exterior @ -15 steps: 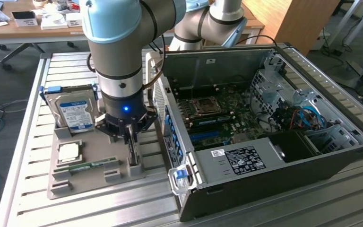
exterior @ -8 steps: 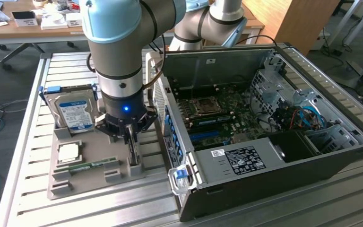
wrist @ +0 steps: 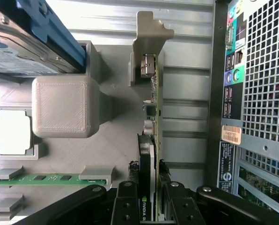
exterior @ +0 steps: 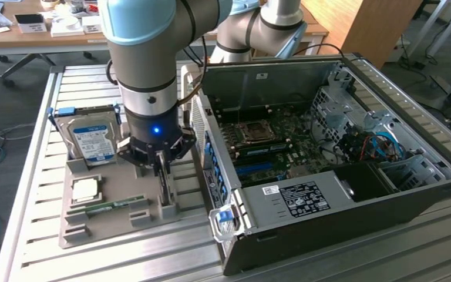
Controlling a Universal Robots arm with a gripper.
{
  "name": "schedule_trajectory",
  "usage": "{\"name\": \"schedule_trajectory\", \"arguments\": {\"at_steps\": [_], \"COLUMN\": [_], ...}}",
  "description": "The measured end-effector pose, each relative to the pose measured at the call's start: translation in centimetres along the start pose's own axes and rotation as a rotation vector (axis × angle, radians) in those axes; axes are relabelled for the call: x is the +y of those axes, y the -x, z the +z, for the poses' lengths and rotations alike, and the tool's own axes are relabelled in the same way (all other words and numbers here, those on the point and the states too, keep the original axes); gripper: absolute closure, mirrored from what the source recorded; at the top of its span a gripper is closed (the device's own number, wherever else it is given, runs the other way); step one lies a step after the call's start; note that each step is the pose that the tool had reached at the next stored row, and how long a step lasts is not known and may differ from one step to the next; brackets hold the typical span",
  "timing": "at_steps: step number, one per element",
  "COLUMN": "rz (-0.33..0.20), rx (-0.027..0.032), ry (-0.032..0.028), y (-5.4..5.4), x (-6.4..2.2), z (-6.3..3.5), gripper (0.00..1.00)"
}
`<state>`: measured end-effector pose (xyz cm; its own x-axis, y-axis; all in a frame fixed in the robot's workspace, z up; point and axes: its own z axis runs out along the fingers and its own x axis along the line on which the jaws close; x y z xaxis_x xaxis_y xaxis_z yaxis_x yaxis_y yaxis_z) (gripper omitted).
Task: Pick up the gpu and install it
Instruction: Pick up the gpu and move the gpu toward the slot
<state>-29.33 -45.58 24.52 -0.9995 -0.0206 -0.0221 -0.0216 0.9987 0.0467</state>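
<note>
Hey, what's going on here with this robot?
The robot arm's gripper is down at the gray holder, opening around the gpu. The gpu stands on edge in its slot. The open computer case lies beside the holder, on the exterior view's right.

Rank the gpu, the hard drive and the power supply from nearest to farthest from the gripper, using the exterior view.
1. gpu: between the fingers of the gripper, on edge in the gray tray.
2. hard drive: upright in the tray, toward the exterior view's left.
3. power supply: inside the computer case, toward the exterior view's right.
</note>
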Motion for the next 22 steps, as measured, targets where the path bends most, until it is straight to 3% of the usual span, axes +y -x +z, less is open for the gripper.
{"name": "schedule_trajectory", "arguments": {"at_steps": [15, 22], "rz": [0.000, 0.000], "rx": [-0.0002, -0.0004], "ry": [0.0069, 0.0078], "y": [0.1, 0.1], "x": [0.23, 0.25], "z": [-4.83, -5.32], "gripper": [0.73, 0.73]}}
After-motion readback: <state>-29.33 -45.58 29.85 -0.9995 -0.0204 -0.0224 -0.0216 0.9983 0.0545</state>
